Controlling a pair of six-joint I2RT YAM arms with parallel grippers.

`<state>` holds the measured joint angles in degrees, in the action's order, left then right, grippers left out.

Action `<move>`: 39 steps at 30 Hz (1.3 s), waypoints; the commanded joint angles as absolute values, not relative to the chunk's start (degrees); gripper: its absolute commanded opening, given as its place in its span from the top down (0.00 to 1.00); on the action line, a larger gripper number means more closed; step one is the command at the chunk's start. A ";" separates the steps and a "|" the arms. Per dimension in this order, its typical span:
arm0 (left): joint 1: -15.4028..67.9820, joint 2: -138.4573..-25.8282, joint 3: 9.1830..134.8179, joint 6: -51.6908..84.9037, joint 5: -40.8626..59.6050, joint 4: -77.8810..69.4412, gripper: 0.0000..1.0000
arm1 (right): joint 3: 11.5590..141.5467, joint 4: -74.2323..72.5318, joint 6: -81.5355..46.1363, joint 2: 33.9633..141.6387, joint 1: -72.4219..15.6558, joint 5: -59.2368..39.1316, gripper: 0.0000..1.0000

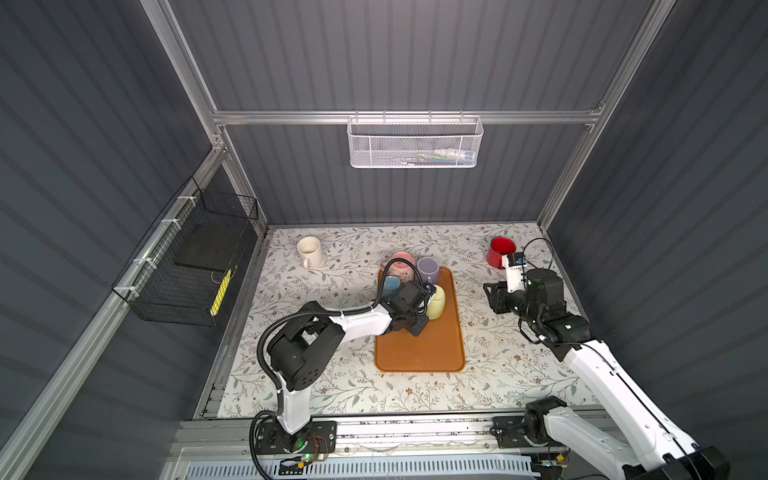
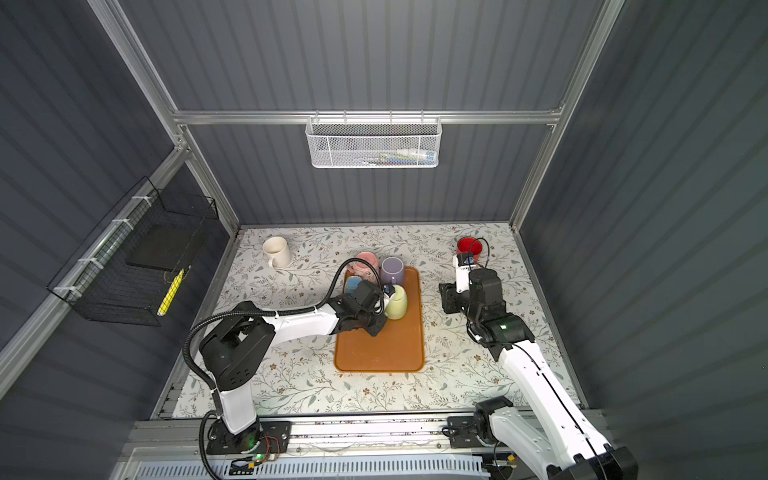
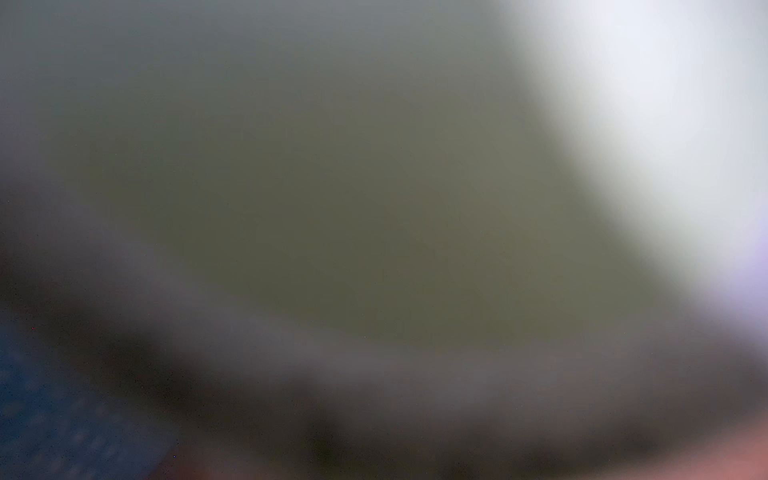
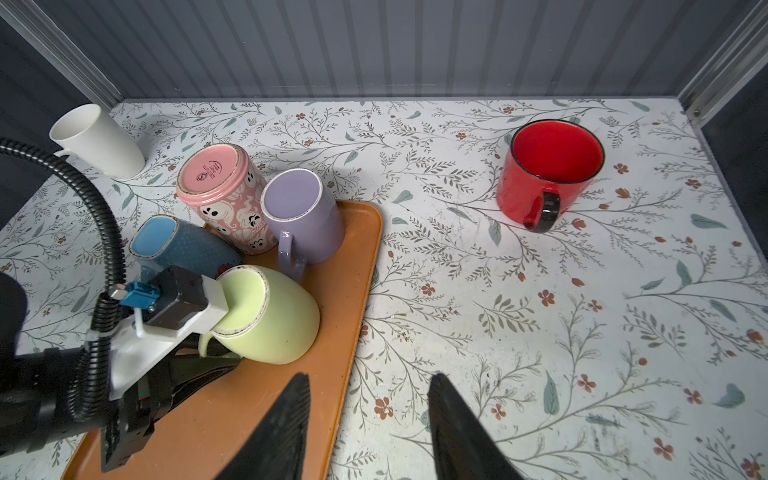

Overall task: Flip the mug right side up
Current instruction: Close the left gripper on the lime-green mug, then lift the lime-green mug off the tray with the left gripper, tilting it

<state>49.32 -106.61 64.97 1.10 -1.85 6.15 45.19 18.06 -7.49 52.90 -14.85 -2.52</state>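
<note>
On the orange tray point(image 4: 249, 411), glossy rounded lime mug point(image 4: 278, 320) tilts; left gripper point(image 4: 216, 358) clamped on its handle point(image 4: 203, 344). Ribbed black fingers point(image 4: 286, 424) of right gripper point(image 4: 370, 379) apart, empty.

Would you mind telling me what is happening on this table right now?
The left pincer is shut on the handle of the yellow-green mug, which is tilted, base up, on the orange tray. The right pincer hangs open near the tray's edge, holding nothing. A red mug and a white mug stand upright on the table.
</note>
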 commanded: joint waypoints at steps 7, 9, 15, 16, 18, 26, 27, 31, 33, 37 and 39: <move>48.16 -99.01 64.96 2.76 0.81 -0.70 1.00 | 44.78 18.17 -8.09 51.36 -15.02 -1.34 0.51; 47.60 -97.78 64.70 3.28 1.54 -1.18 1.00 | 44.65 17.83 -8.25 50.91 -14.99 -1.36 0.51; 45.82 -93.74 64.29 4.91 4.94 -2.23 1.00 | 44.34 16.92 -8.98 50.71 -14.55 -2.71 0.51; 45.54 -93.17 64.09 5.21 5.66 -2.45 1.00 | 44.22 16.63 -9.25 50.66 -14.35 -3.14 0.51; 44.88 -91.72 63.95 6.05 7.07 -3.02 1.00 | 43.99 15.88 -9.88 50.67 -13.74 -4.55 0.51; 42.45 -86.51 63.10 9.23 12.85 -5.47 1.00 | 41.36 10.62 -11.51 49.88 -10.69 -12.88 0.51; 41.79 -86.03 62.85 10.03 14.32 -6.06 1.00 | 40.76 9.71 -11.67 49.84 -10.42 -13.95 0.51; 38.31 -83.70 61.10 14.14 20.69 -9.47 1.00 | 38.16 4.11 -12.27 49.05 -10.11 -22.70 0.51; 36.70 -82.91 60.30 16.41 23.40 -11.30 1.00 | 36.30 -0.18 -12.91 48.28 -10.10 -26.60 0.51; 34.40 -81.64 58.96 20.05 27.27 -14.59 1.00 | 34.22 -7.03 -14.24 49.11 -10.02 -34.80 0.51; 33.56 -81.47 58.09 21.92 28.52 -16.61 1.00 | 33.36 -10.72 -15.70 50.22 -10.02 -38.67 0.51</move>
